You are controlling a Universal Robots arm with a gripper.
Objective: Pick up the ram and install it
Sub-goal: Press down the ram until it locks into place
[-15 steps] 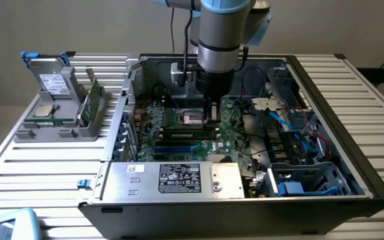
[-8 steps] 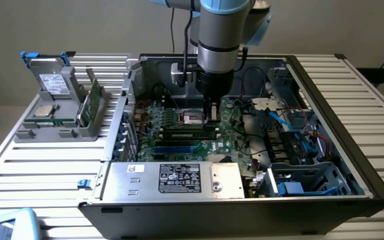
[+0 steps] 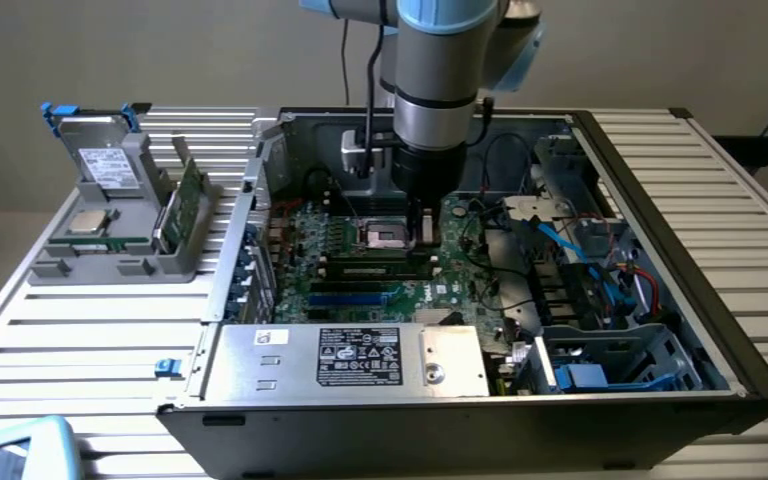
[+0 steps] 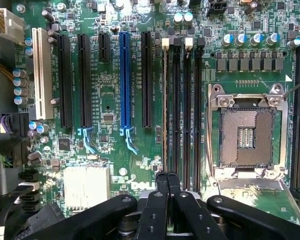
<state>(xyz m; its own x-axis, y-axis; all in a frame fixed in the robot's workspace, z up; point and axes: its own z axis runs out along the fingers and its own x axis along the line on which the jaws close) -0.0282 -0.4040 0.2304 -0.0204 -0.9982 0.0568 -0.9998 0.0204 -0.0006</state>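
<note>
Ram (image 3: 192, 203) stands upright in the grey holder (image 3: 124, 262) at the exterior view's left, well apart from our gripper (image 4: 167, 182), which is closed on nothing and hovers over the motherboard (image 4: 110, 105) beside the black memory slots (image 4: 182, 105). We judge the shut fingertips risk scraping the slots or the open processor socket (image 4: 246, 137).

We see a slatted white counter (image 3: 77, 320) carrying an open computer case (image 3: 704, 330) across its middle. Toward the exterior view's left a grey parts holder (image 3: 104, 262) rests on the counter, well apart from a blue-edged object (image 3: 17, 450) at its near corner.
</note>
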